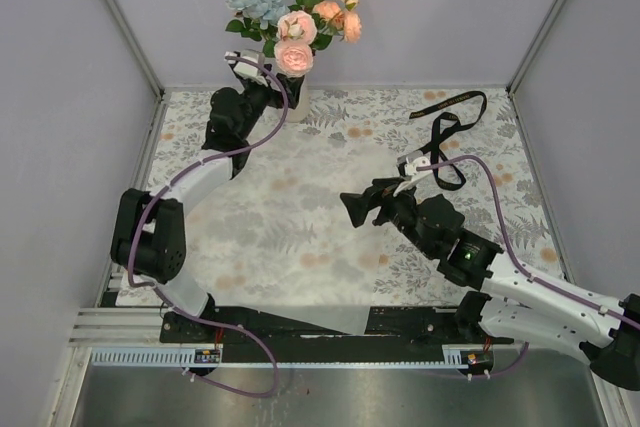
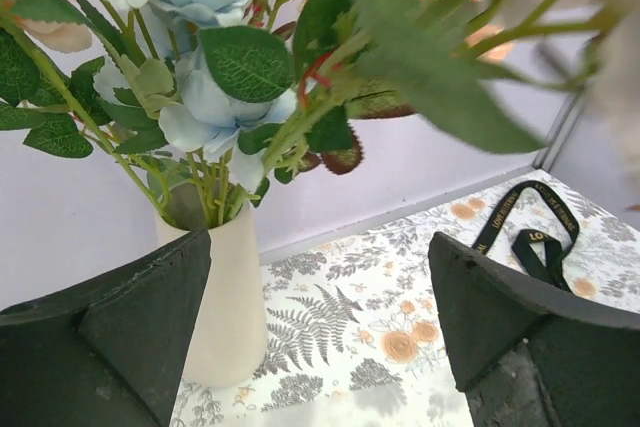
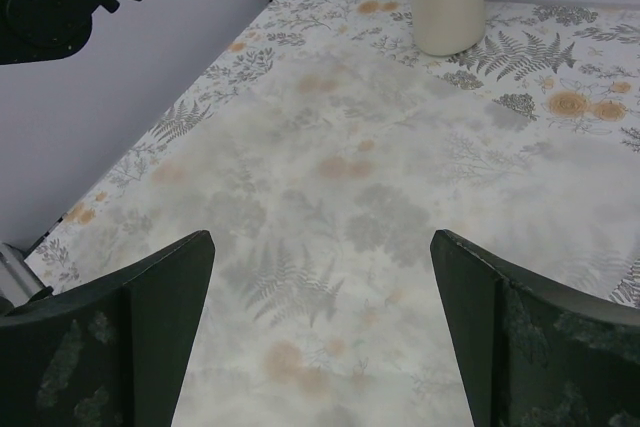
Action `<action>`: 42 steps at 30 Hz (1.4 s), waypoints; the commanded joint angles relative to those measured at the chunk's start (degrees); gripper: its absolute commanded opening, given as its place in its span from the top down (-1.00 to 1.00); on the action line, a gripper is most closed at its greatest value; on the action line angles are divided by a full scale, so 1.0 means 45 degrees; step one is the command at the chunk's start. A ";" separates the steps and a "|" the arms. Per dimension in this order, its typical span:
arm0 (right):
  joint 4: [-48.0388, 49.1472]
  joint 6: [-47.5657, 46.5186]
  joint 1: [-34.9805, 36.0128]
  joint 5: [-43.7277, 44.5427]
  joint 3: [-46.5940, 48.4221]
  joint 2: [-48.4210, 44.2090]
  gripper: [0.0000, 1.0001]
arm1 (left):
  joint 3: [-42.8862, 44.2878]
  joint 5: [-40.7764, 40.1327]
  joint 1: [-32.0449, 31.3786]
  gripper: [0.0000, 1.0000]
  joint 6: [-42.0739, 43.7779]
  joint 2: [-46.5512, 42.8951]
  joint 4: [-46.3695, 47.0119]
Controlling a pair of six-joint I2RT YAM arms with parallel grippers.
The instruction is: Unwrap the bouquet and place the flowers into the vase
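Note:
The flowers (image 1: 300, 9), peach-pink roses and pale-blue blooms with green leaves, stand upright in the cream vase (image 1: 298, 97) at the back of the table. In the left wrist view the vase (image 2: 225, 297) sits just left of centre with the flowers (image 2: 205, 77) fanning out above it. My left gripper (image 1: 262, 77) is close beside the vase, open (image 2: 320, 317), with nothing between its fingers. The right gripper (image 1: 355, 209) hovers open (image 3: 320, 317) over the flat white wrapping paper (image 3: 340, 187) at mid-table. No wrapped bouquet is in view.
A black ribbon (image 1: 450, 125) lies loose at the back right; it also shows in the left wrist view as the ribbon (image 2: 530, 232). The translucent paper sheet (image 1: 300, 227) covers the floral tablecloth. Grey walls enclose the table on three sides.

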 commanded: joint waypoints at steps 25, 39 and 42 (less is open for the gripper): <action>-0.0724 0.0798 -0.0089 0.0054 -0.0442 -0.1370 -0.99 | 0.4279 -0.0760 -0.0273 -0.22 0.1065 0.0748 -0.3468; -0.0978 0.0954 -0.0108 -0.0004 -0.0169 -0.1175 -0.99 | 0.4517 -0.0723 0.0079 -0.03 0.0145 0.1846 -0.3955; -0.1134 0.0974 -0.0108 -0.0122 -0.0032 -0.1097 -0.99 | 0.3231 -0.0937 0.0099 -0.24 -0.0108 0.0872 -0.3645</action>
